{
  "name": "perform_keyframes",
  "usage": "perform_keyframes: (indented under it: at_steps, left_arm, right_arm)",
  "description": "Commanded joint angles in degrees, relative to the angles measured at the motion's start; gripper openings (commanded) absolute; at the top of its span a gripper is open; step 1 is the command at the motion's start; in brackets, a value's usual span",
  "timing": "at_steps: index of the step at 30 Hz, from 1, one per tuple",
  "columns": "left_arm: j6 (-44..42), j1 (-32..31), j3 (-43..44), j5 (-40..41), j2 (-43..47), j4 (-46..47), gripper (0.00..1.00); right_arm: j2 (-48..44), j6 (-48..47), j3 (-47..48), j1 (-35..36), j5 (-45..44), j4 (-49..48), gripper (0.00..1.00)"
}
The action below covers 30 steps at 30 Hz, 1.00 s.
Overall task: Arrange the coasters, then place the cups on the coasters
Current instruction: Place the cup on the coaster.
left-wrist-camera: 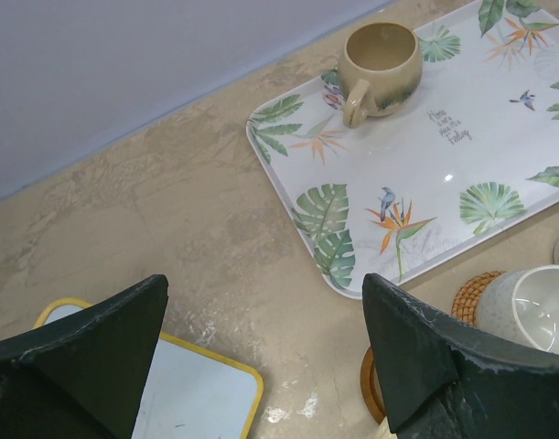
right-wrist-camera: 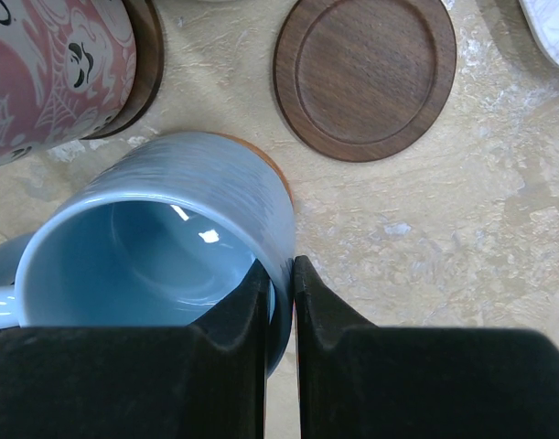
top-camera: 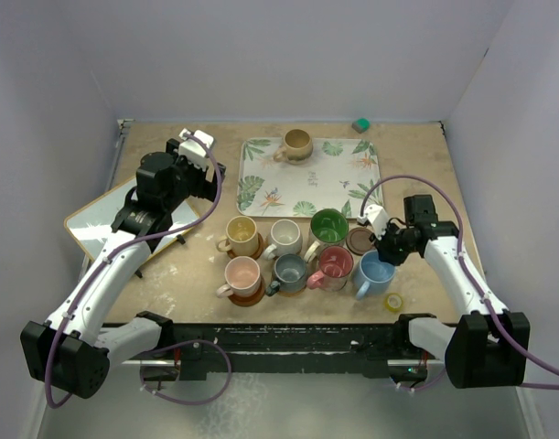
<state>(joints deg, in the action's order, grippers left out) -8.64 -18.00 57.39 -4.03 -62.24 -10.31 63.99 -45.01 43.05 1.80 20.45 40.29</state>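
Now my right gripper pinches the blue mug by its rim, one finger inside and one outside. A bare dark coaster lies just ahead. My left gripper gapes wide, holding nothing. The tan mug stands on the tray well ahead.

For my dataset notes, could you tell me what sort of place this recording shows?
Most likely a robotics lab test cell: plain walls box in a table, two robot arms are bolted along its near edge, and mugs sit staged on coasters.
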Motion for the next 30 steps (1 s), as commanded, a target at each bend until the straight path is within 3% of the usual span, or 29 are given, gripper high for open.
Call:
perform_keyframes:
  at_steps: [1,30]
  left_arm:
    - [-0.92,0.36,0.08,0.26,1.26,3.10,0.84]
    - [-1.12,0.39,0.02,0.34,1.42,3.16,0.84]
  right_arm:
    - [-1.59,1.90,0.07,0.61,0.87,-1.53,0.00]
    - [-1.50,3.22,-1.08,1.01,-0.64,-2.68,0.01]
